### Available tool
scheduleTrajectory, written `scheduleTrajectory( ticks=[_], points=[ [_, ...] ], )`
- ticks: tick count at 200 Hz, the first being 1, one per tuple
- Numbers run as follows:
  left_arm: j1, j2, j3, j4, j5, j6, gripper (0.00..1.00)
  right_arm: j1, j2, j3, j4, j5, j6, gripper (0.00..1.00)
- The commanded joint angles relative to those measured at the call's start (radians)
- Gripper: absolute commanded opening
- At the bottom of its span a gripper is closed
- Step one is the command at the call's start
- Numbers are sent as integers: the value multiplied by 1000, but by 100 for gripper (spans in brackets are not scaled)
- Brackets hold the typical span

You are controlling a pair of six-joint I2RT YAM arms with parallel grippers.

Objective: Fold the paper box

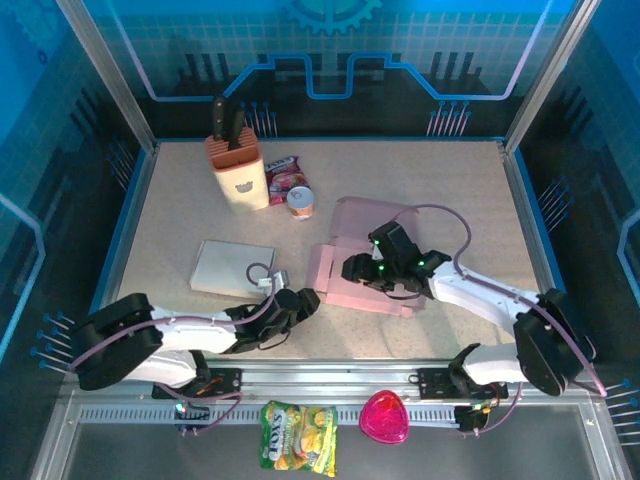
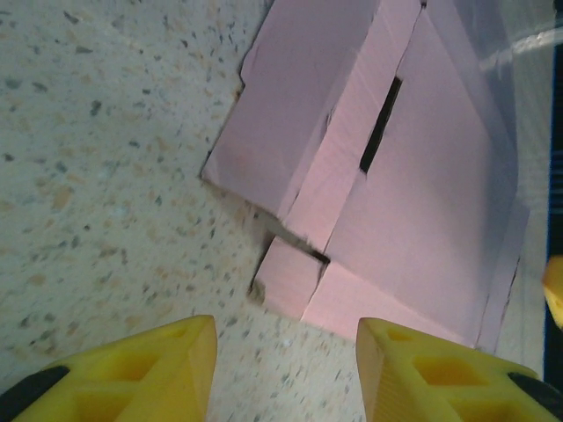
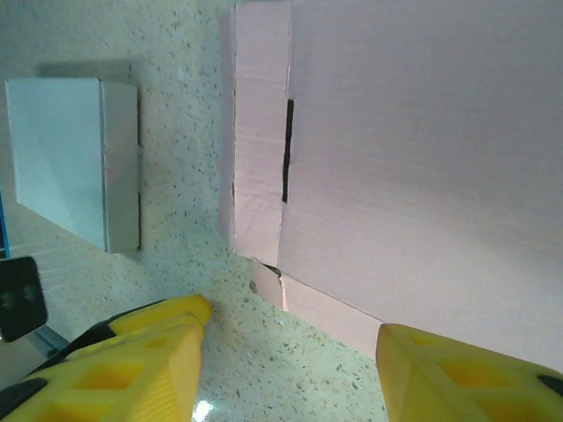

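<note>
Speckled table, poised at flat paper box with left gripper, right gripper both gaping empty; flap pinch probably next.

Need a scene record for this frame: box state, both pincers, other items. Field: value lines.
pink paper box: mid-table, mostly flat, not yet formed; slot visible in one panel
left pincer: open, empty, over bare table just short of the box's corner flap
right pincer: open, empty, above the box's edge
white box: flat, left of the pink one, apart from it
back of table: knife block, snack packet, small can
front rail: snack bag, pink heart-shaped object
</note>
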Motion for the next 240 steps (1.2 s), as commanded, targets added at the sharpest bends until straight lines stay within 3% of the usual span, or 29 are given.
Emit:
scheduleTrajectory(
  ticks=[1, 103, 170, 240],
  points=[
    [-6, 56, 36, 136, -83, -83, 46, -42, -30, -52, -22, 6, 8, 57],
    [4, 284, 38, 331, -131, -280, 39, -156, -88, -109, -23, -36, -19, 57],
    [8, 322, 36, 365, -129, -299, 38, -483, -32, -91, -43, -120, -187, 57],
    [8, 398, 24, 436, -135, -352, 35, -563, 120, -47, -32, -147, -258, 56]
  ],
)
